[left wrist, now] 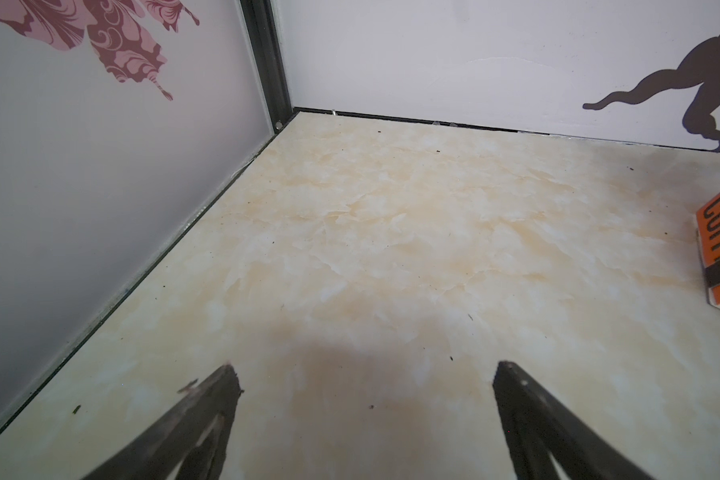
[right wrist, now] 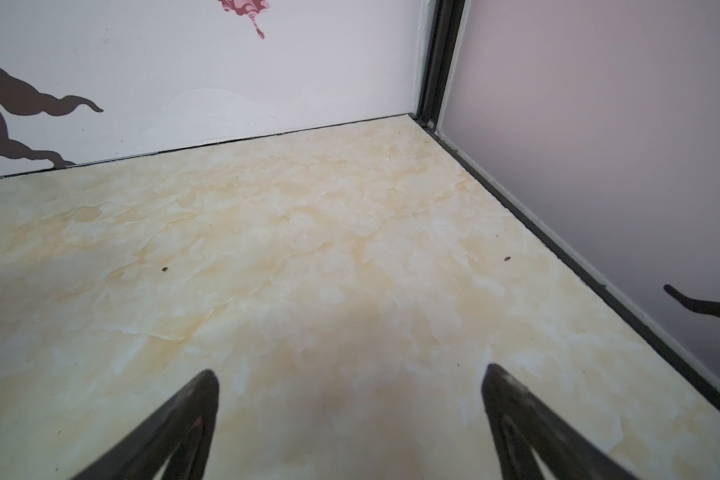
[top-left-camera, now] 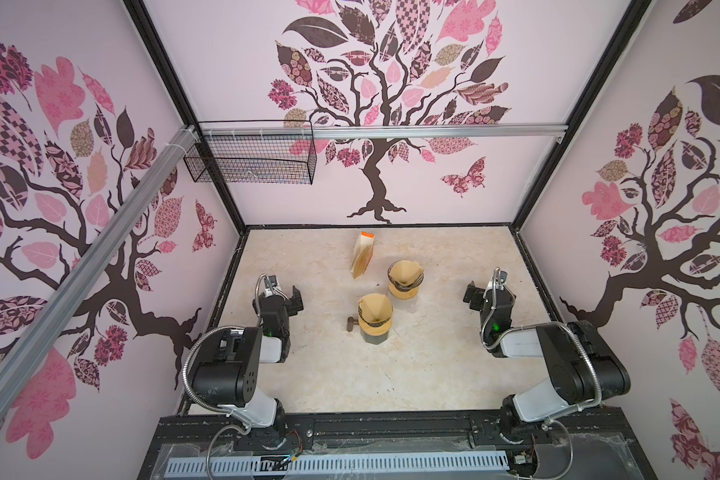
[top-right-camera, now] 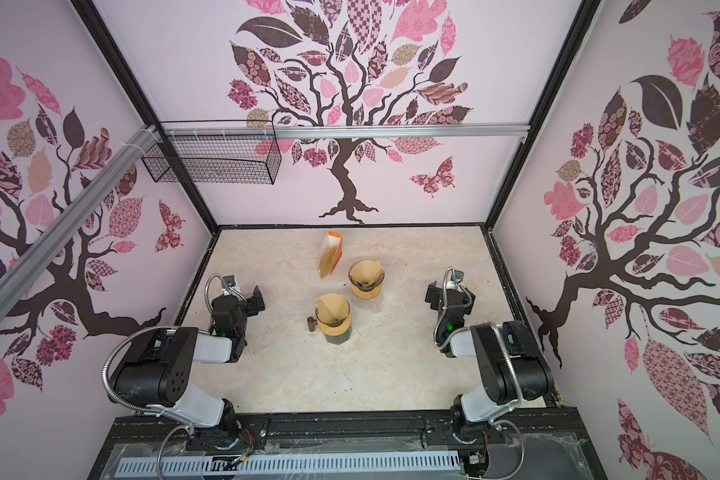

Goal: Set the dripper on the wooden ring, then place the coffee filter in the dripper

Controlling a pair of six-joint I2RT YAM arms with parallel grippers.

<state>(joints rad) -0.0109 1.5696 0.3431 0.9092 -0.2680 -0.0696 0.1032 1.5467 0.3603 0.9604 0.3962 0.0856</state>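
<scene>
Nearest the rig, the left end effector (top-left-camera: 295, 299) and the right end effector (top-left-camera: 471, 296) are held low over the tabletop (top-left-camera: 433, 365), one at each side and well apart from the things in the middle. Both are shown spread wide with nothing between the fingers.

Between them, the near dripper (top-left-camera: 375, 322) is stacked on a dark vessel (top-left-camera: 374, 338). A brown coffee filter (top-left-camera: 373, 306) is opened inside it as a cone, with its edge raised above the rim. A small brown stub (top-left-camera: 352, 323) is seen just beside it; what it is cannot be told. This stack is judged top-heavy, so it could be tipped by a careless reach across it. The loosely seated paper could be lifted or creased by a brushing finger.

Farther back, the far dripper (top-left-camera: 404, 291) is likewise lined with a second filter (top-left-camera: 405, 272), so both drippers are judged already filled.

Beyond that, the filter box (top-left-camera: 368, 240) is stood near the back wall, with spare filters (top-left-camera: 360, 264) fanned out of its open side. If one is to be drawn, several sheets could be pinched together, or the light box dragged over.

Farthest, a wire basket (top-left-camera: 250, 162) is hung on the back wall; its contents cannot be made out.
</scene>
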